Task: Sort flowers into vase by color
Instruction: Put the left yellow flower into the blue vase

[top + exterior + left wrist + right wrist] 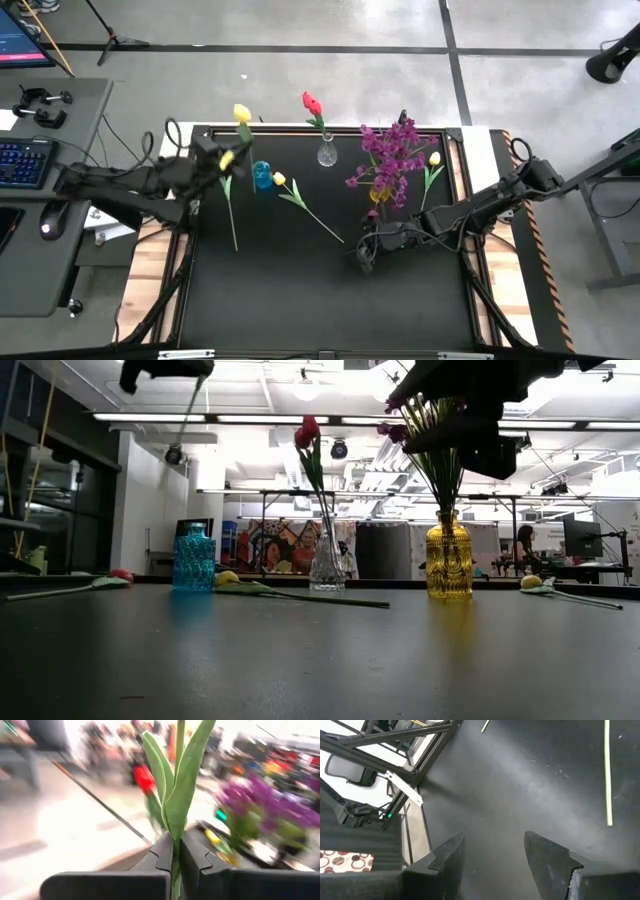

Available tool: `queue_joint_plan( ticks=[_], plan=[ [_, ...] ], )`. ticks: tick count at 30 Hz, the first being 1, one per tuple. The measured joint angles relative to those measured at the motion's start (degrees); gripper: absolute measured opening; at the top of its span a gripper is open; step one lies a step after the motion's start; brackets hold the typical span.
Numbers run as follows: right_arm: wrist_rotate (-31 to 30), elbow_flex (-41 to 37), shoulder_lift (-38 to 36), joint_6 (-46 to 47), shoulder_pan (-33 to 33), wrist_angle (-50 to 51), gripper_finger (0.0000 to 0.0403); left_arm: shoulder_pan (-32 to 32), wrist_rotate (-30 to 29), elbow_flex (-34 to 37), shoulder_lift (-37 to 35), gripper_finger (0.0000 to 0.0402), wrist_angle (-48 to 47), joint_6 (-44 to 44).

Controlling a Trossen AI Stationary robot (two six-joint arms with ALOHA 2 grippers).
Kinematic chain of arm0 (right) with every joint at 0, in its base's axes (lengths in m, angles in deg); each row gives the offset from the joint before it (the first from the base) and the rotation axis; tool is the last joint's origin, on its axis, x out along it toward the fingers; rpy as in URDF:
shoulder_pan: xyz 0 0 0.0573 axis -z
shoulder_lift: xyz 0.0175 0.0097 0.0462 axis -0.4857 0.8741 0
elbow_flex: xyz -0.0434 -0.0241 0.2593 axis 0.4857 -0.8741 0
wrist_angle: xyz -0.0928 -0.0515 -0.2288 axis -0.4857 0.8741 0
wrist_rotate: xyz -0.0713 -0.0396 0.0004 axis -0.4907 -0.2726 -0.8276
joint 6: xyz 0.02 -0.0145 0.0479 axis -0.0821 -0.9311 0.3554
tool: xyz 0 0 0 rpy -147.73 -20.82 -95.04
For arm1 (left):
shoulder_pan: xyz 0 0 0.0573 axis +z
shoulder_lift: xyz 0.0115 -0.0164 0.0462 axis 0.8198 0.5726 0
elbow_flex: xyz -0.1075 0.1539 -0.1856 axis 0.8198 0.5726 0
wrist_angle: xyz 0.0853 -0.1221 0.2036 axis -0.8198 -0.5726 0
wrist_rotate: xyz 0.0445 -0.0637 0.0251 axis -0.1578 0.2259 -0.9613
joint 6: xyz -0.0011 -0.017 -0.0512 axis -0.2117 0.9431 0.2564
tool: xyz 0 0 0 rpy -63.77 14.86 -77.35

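The black table carries three glass vases: a yellow vase crowded with bushy purple blossom sprigs, a clear vase with one red tulip, and an empty blue vase. The left gripper is clenched on the green stem of a yellow tulip, lifted near the blue vase. By my judgement, the next move calls for lowering that stem into the blue neck. The right gripper hangs released above bare tabletop. More yellow tulips lie loose. No legible writing shows.
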Motion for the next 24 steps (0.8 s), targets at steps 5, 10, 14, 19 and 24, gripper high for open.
queue_joint_plan(
  ticks=[5,10,14,19,24],
  plan=[
    [0.4,0.0,0.0,-0.5,1.4,0.0,0.0193,11.8,3.1,0.0,1.3,0.0000,8.1,-12.4],
    [0.5,0.0,0.0,-1.7,2.4,0.0,0.0193,26.4,16.4,4.0,2.9,0.0000,16.3,-10.7],
    [0.8,0.0,0.0,-2.2,2.7,0.0,0.0193,33.5,25.7,6.6,4.4,0.0000,21.3,-7.8],
    [1.5,0.0,0.0,-1.9,2.7,-0.1,0.0193,34.6,26.4,6.7,4.1,0.0000,20.9,-9.5],
    [1.5,0.0,0.0,-2.0,2.7,-0.1,0.0193,34.6,26.2,6.7,3.2,0.0000,16.8,-9.0]
  ],
)
